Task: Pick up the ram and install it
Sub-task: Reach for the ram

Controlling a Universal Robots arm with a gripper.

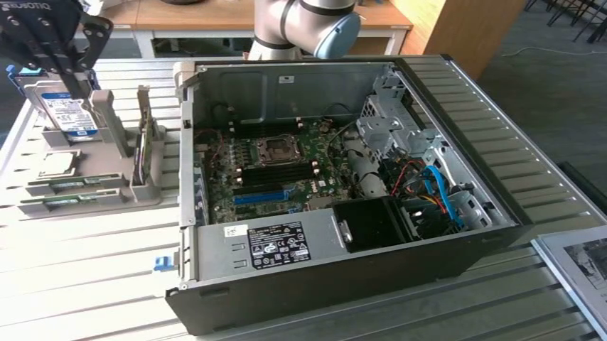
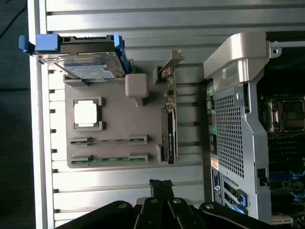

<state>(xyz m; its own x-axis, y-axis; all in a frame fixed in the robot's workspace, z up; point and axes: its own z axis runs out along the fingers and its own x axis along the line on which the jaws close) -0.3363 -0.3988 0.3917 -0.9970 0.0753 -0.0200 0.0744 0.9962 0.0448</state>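
- Nearest, on the exterior view's right, a printed sheet (image 1: 581, 261) lies at the edge of the slatted metal table (image 1: 85, 249).
- The open computer case (image 1: 379, 284) lies on its side across the middle of the table. Its power supply (image 1: 270, 244) is at the near end, and a small blue clip (image 1: 163, 264) sits just beside the case's near left corner.
- Inside the case the motherboard (image 1: 284, 177) faces up, with a long blue slot (image 1: 258, 197) nearer and the CPU socket (image 1: 278, 147) farther in.
- On the exterior view's left, close beside the case, sits a grey holder tray (image 2: 116, 109).
- The ram (image 1: 65, 204), a thin green stick, stands on its long edge in the tray's nearest slot, apart from me. A second stick (image 1: 74, 186) stands in the slot just behind it.
- Farther along the tray come a CPU chip (image 1: 59, 165) in its recess, an expansion card (image 2: 170, 129) standing on edge along the tray's right side, and a blue-labelled hard drive (image 1: 65, 114) propped upright at the far end.
- My pincer (image 2: 160, 183) hangs in the air above the tray, its fingers pressed together with nothing between them. In the exterior view it overlaps the hard drive.
- Farthest back are my arm's base (image 1: 294, 28) and a wooden desk (image 1: 190, 18).
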